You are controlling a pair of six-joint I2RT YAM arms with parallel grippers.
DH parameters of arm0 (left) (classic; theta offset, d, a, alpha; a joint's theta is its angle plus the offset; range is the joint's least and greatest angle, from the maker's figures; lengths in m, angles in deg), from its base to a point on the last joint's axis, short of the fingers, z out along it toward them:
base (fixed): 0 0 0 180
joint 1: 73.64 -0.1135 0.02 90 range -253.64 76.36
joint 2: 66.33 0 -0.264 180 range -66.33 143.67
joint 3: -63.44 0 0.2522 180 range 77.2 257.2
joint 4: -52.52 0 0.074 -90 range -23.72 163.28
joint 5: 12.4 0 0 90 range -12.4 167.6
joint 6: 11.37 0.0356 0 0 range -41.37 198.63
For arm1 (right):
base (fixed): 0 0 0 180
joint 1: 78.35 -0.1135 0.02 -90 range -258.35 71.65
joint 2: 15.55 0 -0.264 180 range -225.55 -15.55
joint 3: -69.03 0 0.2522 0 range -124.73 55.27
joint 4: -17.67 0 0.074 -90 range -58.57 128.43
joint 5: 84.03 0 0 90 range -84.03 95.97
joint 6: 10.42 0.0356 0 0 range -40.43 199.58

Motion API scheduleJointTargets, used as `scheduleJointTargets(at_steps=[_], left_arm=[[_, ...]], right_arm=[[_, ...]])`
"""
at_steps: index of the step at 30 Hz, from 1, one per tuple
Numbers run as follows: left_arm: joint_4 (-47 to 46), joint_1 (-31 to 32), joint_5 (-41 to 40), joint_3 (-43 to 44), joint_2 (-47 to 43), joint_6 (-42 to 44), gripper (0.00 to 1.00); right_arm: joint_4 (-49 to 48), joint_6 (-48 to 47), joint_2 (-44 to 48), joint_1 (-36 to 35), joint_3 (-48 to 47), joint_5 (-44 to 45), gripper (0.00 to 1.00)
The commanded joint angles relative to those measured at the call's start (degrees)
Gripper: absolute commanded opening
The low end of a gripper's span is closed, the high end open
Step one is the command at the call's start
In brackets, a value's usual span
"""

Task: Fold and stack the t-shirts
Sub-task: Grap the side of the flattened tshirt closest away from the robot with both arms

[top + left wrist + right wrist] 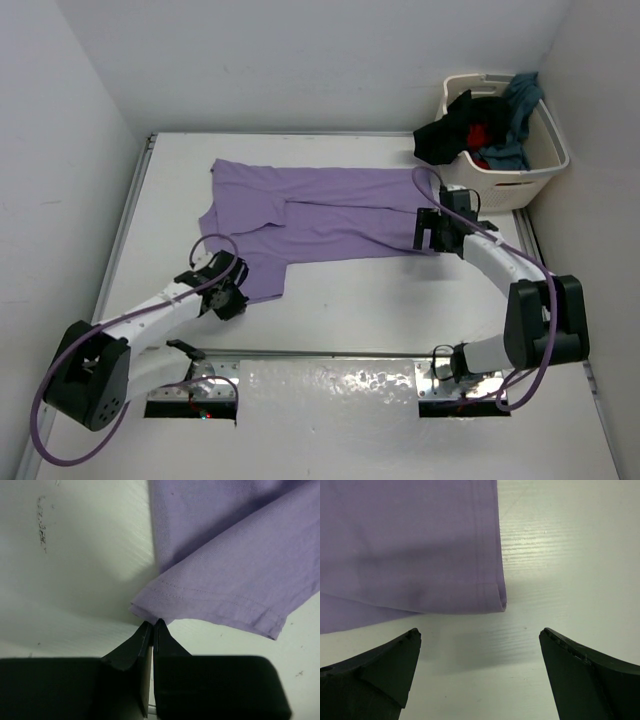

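Observation:
The lavender t-shirt (320,215) lies spread flat across the white table, its sleeve reaching toward the near left. My left gripper (232,290) sits at that sleeve's corner; in the left wrist view the gripper (152,622) is shut, its tips pinching the hem edge of the lavender t-shirt (225,570). My right gripper (428,232) stands open just off the shirt's right end. In the right wrist view the gripper (480,632) holds nothing, and the folded corner of the lavender t-shirt (405,545) lies just beyond it. Black (445,135), red (482,133) and teal (515,100) t-shirts hang in the basket.
The cream laundry basket (555,140) stands at the far right corner against the wall. White walls close in the table on the left, back and right. A metal rail (330,358) runs along the near edge by the arm bases.

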Motion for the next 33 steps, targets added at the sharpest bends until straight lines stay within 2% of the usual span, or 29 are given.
scheduleJointTargets(at_steps=[1,4,7,9,15,21,28,30,31,33], left_arm=[[0.66,-0.45,-2.55,1.89,0.50,1.98,0.00],[1.98,-0.45,-3.95,4.44,-0.03,3.74,0.00],[3.30,-0.45,-5.27,7.08,-0.38,5.85,0.00],[5.32,-0.37,-6.41,8.57,-1.35,5.94,0.00],[7.34,-0.45,-7.91,9.80,-4.43,7.17,0.00],[9.28,-0.45,-9.40,12.88,-4.60,8.67,0.00],[10.07,-0.45,-10.98,15.43,-4.69,9.99,0.00],[10.16,-0.45,-11.16,15.69,-4.60,10.07,0.00],[10.25,-0.45,-11.34,15.69,-4.69,10.08,0.00],[10.16,-0.45,-11.60,15.96,-4.69,10.16,0.00]], right_arm=[[-1.50,3.37,0.60,1.03,1.33,-1.08,0.99],[-4.31,6.01,-0.28,1.03,2.74,-4.16,0.98],[-6.95,7.33,-2.38,1.03,4.06,-3.64,0.95],[-8.36,7.77,-3.44,1.03,4.50,-3.20,0.88],[-12.66,8.74,-6.26,1.38,6.78,0.49,0.77],[-18.64,9.97,-8.80,3.40,7.49,0.58,0.68],[-19.26,9.01,-9.87,4.20,6.26,-0.83,0.67],[-19.26,8.83,-10.39,4.55,6.00,-1.09,0.61],[-19.52,8.83,-10.48,4.63,5.91,-1.27,0.51],[-20.13,8.65,-10.74,4.81,6.08,-2.66,0.41]])
